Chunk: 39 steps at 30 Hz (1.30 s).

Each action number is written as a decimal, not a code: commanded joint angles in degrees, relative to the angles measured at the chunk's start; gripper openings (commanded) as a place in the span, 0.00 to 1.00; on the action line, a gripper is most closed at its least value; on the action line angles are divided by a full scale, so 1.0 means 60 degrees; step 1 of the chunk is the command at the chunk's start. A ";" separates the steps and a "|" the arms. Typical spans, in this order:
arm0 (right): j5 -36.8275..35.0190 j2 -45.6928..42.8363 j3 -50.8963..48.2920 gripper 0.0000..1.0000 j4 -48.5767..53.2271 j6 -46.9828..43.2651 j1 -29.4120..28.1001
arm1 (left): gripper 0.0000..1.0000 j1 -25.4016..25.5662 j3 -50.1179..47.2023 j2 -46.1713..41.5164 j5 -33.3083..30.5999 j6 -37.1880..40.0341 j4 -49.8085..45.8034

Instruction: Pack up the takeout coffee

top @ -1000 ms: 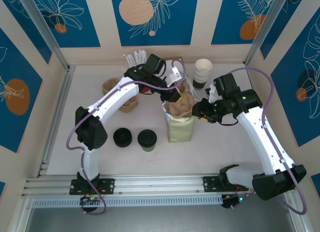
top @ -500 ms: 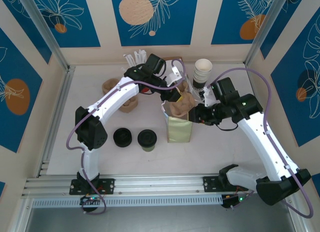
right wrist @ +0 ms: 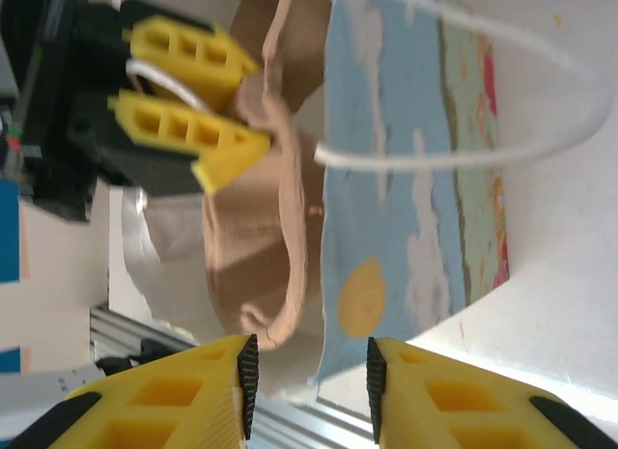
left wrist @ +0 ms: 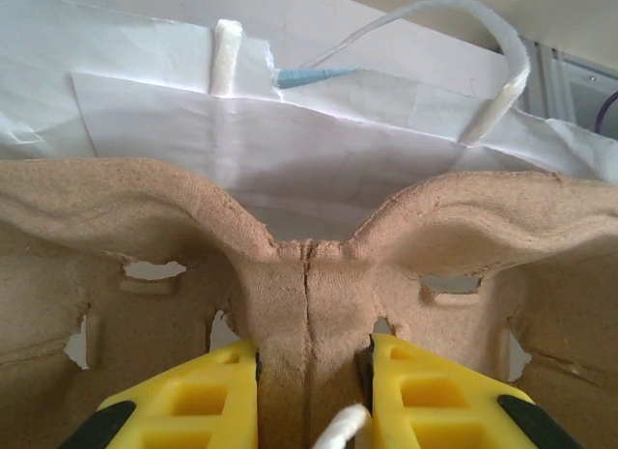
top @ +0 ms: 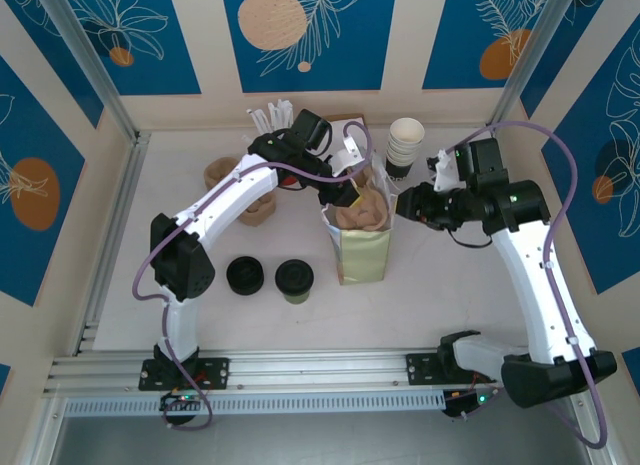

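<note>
Brown moulded pulp shows at the mouth of the paper bag [top: 362, 253] in the top view: a pulp cup carrier [top: 362, 215] sits tilted in the bag's open top, mid-counter. The left pincer [top: 349, 196] reaches in from the far left and is clamped on the carrier's far edge. The right pincer [top: 404, 207] hangs just to the right of the bag, apart from it. The takeout coffee [top: 294, 281] stands upright on the counter [top: 450, 285], near and left of the bag, untouched, with a low black lid piece [top: 245, 275] just to its left. Stacked cream cups [top: 405, 143] stand close behind the bag, slightly to its right.

At the left wrist, the left pincer [left wrist: 307, 396] grips the carrier [left wrist: 145, 227] by its central ridge, one yellow finger on each side. Behind lies the bag's white inside [left wrist: 290, 130] and a twisted handle [left wrist: 497, 72].

At the right wrist, the right pincer [right wrist: 309, 391] stands open, nothing between its yellow fingers [right wrist: 164, 401]. Ahead are the bag's printed blue side [right wrist: 396, 159], the carrier [right wrist: 261, 237] poking out of it, and the left pincer [right wrist: 224, 132] closed on the carrier's rim.
</note>
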State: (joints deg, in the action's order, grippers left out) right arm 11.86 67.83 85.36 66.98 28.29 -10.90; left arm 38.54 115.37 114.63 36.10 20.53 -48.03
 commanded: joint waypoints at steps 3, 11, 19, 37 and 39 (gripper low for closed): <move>0.0357 0.1127 0.0995 0.40 -0.0134 0.0182 0.0293 | 0.21 0.0209 0.0326 -0.0091 -0.0802 0.0023 -0.0464; 0.0653 0.2110 0.1637 0.43 -0.0293 0.0598 0.0169 | 0.21 0.0546 0.0229 -0.0241 -0.1616 -0.0670 -0.0516; 0.0389 0.2455 0.1598 0.46 -0.0185 0.0335 0.0010 | 0.21 0.0655 -0.0567 -0.0750 -0.2412 -0.1647 0.0013; -0.0172 0.3711 0.1886 0.48 -0.0284 -0.0419 -0.0511 | 0.21 0.1068 -0.0734 -0.0559 -0.2834 -0.1904 -0.0312; -0.0228 0.3837 0.2007 0.43 -0.0207 -0.0496 -0.0516 | 0.21 0.1178 -0.0771 -0.0606 -0.3012 -0.1765 -0.0348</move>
State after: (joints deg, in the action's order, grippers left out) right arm 11.31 90.24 94.67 64.27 27.29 -13.61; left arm 44.07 111.90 111.48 19.57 9.50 -47.62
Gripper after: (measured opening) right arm 0.448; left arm 0.230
